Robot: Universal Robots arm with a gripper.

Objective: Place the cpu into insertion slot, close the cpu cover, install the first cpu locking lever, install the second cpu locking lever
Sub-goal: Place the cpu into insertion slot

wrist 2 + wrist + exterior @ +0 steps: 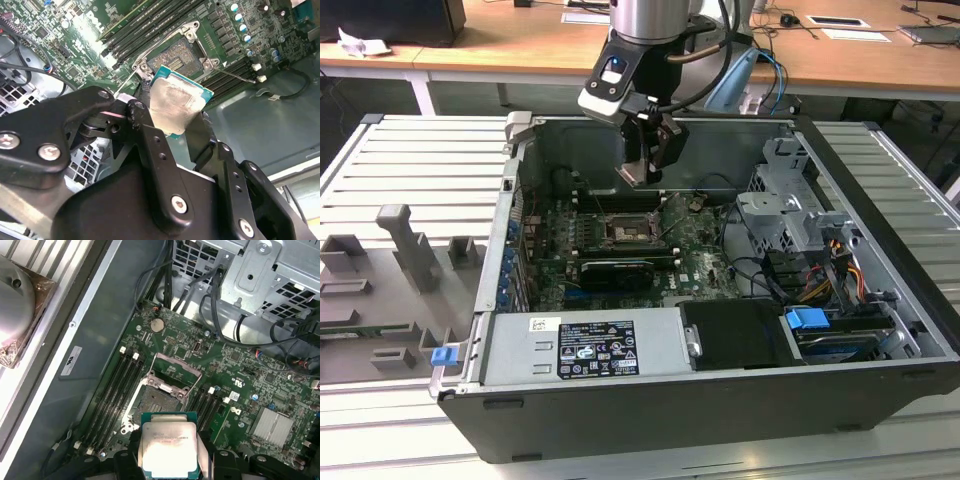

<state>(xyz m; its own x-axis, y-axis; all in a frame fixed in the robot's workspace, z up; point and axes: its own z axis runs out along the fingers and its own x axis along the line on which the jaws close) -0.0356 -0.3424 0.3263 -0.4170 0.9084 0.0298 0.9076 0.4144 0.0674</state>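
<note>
My gripper [638, 172] hangs inside the open computer case, shut on the cpu [634, 173], a flat square chip with a pale silver top. In both wrist views the cpu [175, 100] [167, 442] sits between the black fingers [145, 132], held by two opposite edges. It hovers above and slightly to one side of the insertion slot [159, 402] [175, 55] [624, 230], whose dark pin field lies bare. The cpu cover [176, 371] stands tilted up at the slot's right edge. A thin locking lever [235, 75] sticks out beside the slot.
Long black memory slots [117, 395] flank the slot on both sides. A long black card [615, 272] lies on the board in front of it. Cables and a metal drive cage [790, 205] fill the exterior view's right. The power supply [585, 350] runs along the front wall.
</note>
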